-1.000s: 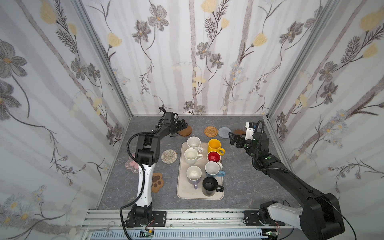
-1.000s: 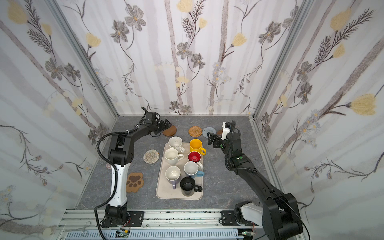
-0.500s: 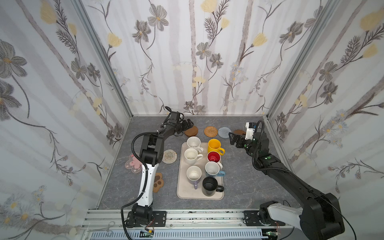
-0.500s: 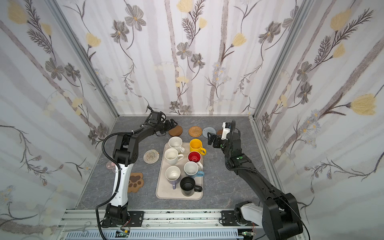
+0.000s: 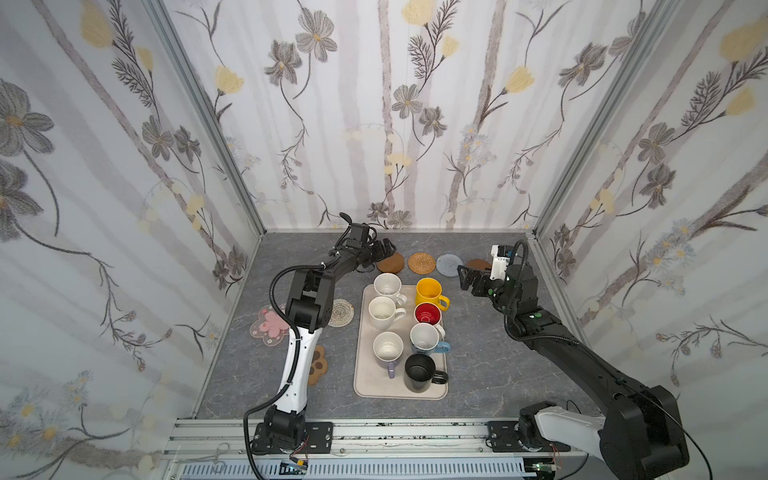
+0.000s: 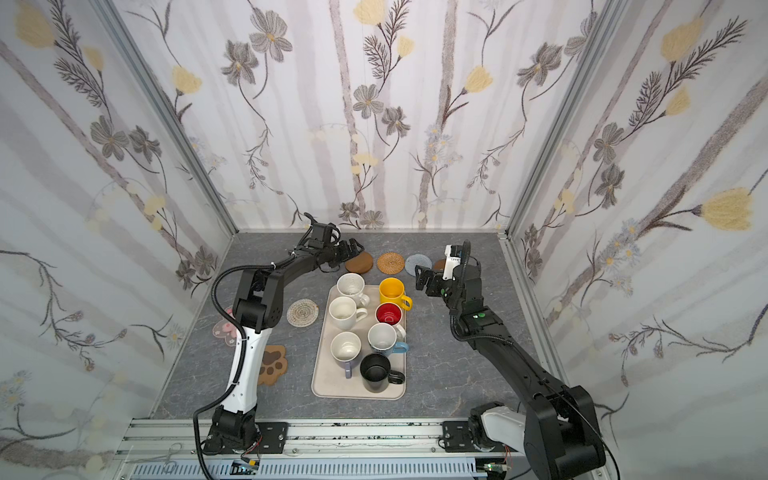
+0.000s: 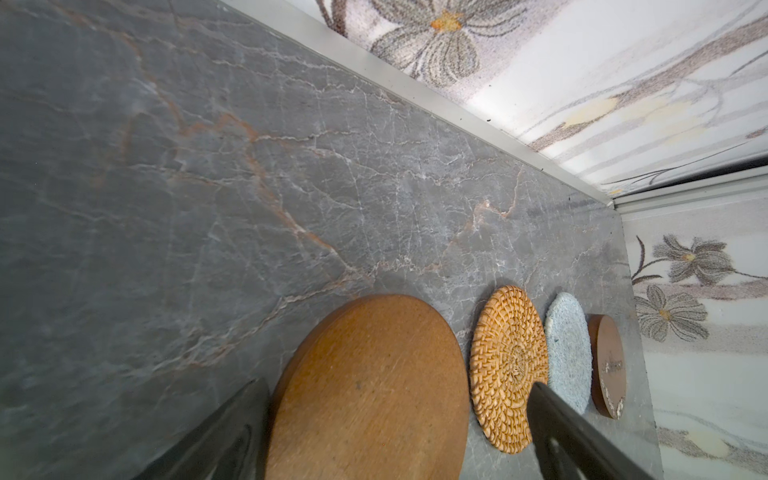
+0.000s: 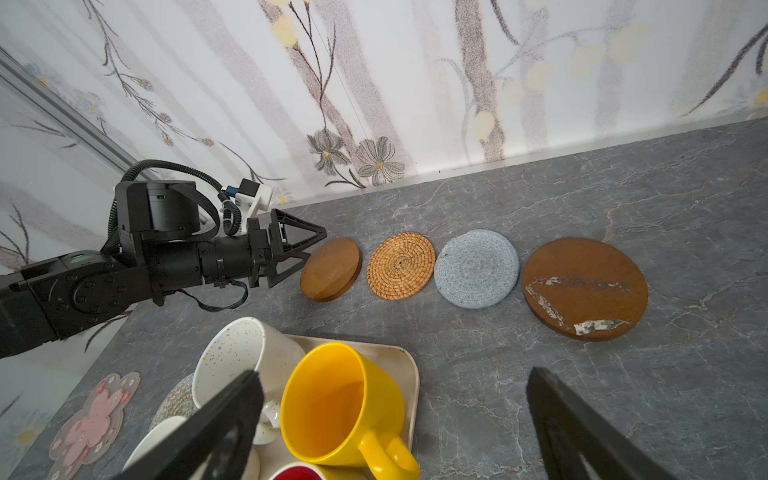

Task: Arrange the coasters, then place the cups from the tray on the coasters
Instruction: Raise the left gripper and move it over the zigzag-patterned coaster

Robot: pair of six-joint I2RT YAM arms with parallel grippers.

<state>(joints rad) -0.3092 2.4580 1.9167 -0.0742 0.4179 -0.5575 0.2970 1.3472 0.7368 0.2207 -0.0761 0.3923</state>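
Observation:
Four coasters lie in a row by the back wall: brown wooden disc [image 5: 390, 262], rattan disc [image 5: 421, 262], grey-blue round [image 5: 449, 264], amber disc [image 5: 478, 264]. The crocheted round [image 5: 341, 312], pink flower [image 5: 271, 326] and brown paw [image 5: 318, 365] lie left of the tray [image 5: 359, 386]. Several cups stand on it, among them yellow [image 5: 429, 291], speckled white [image 5: 386, 284] and black [image 5: 419, 372]. My left gripper [image 5: 386, 247] is open at the wooden disc's [image 7: 365, 390] left edge, and the disc lies flat. My right gripper [image 5: 463, 276] hangs open and empty beside the yellow cup [image 8: 345, 399].
Flowered walls close the back and both sides. Bare grey tabletop [image 5: 490, 357] lies right of the tray under my right arm. My left arm [image 5: 307, 291] stretches past the crocheted round and partly hides the pink flower and the paw.
My left gripper has travelled right along the back wall, and the wooden disc has shifted right with it, closer to the rattan disc. The right arm has stayed still.

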